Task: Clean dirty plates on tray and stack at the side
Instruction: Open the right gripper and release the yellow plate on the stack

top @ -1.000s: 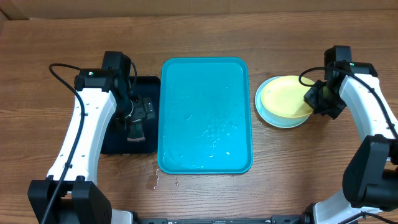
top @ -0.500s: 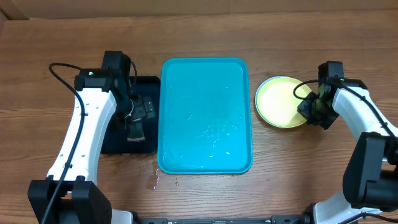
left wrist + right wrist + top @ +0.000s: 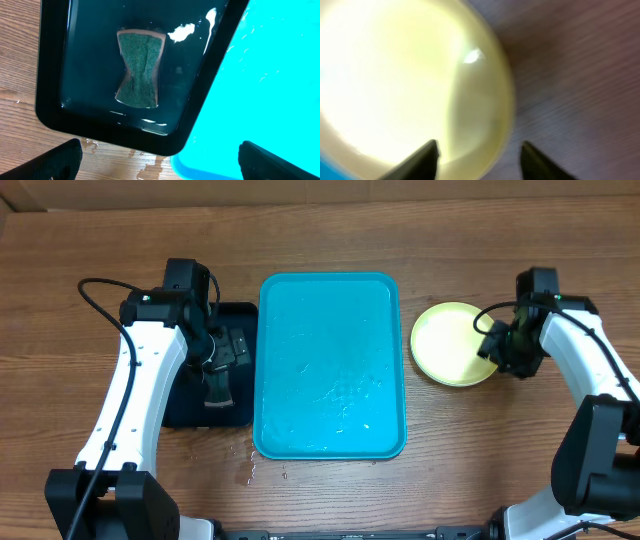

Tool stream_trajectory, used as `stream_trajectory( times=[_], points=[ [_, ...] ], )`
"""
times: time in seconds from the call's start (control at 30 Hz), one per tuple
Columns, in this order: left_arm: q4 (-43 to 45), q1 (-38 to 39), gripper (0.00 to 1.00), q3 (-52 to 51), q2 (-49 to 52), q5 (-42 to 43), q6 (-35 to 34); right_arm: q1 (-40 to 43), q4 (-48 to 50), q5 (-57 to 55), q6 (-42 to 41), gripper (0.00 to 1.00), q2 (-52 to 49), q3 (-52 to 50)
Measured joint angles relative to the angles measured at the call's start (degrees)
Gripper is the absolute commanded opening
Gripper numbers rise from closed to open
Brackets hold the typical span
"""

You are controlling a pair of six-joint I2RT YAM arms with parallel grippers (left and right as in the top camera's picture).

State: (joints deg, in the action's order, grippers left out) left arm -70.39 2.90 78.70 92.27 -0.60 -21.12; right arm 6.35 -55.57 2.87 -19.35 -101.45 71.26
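I am wrapping up stacking, right gripper [image 3: 479, 152] standing parted over the plates [image 3: 450, 345] right of the tray [image 3: 330, 360], left gripper [image 3: 160, 155] gaping above the sponge [image 3: 140, 67]; next, lifting clear.

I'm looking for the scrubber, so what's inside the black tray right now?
A green sponge lies flat in the black tray, whose floor looks wet. From overhead, the left arm covers much of the tray, but the sponge still shows there.

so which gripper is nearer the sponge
Left. The left gripper hangs open right above the black tray where the green sponge lies; the right gripper is across the blue tray, at the edge of the yellow plate.
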Motion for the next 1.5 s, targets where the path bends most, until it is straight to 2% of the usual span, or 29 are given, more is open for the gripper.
stream_trajectory(
  times=[0.23,0.27,0.3,0.57,1.5],
  points=[
    [0.1,0.0,1.0,0.0,0.0,0.0,0.0,-0.3,1.3,14.7,11.0,0.65,0.0,0.7],
    [0.1,0.0,1.0,0.0,0.0,0.0,0.0,-0.5,2.1,16.0,12.7,0.8,0.0,0.7],
    [0.1,0.0,1.0,0.0,0.0,0.0,0.0,-0.9,2.9,16.8,14.1,1.0,0.0,0.7],
    [0.1,0.0,1.0,0.0,0.0,0.0,0.0,-2.2,4.5,18.8,18.1,1.0,0.0,0.7],
    [0.1,0.0,1.0,0.0,0.0,0.0,0.0,-2.2,4.5,19.2,18.7,1.0,0.5,0.6]
  ],
)
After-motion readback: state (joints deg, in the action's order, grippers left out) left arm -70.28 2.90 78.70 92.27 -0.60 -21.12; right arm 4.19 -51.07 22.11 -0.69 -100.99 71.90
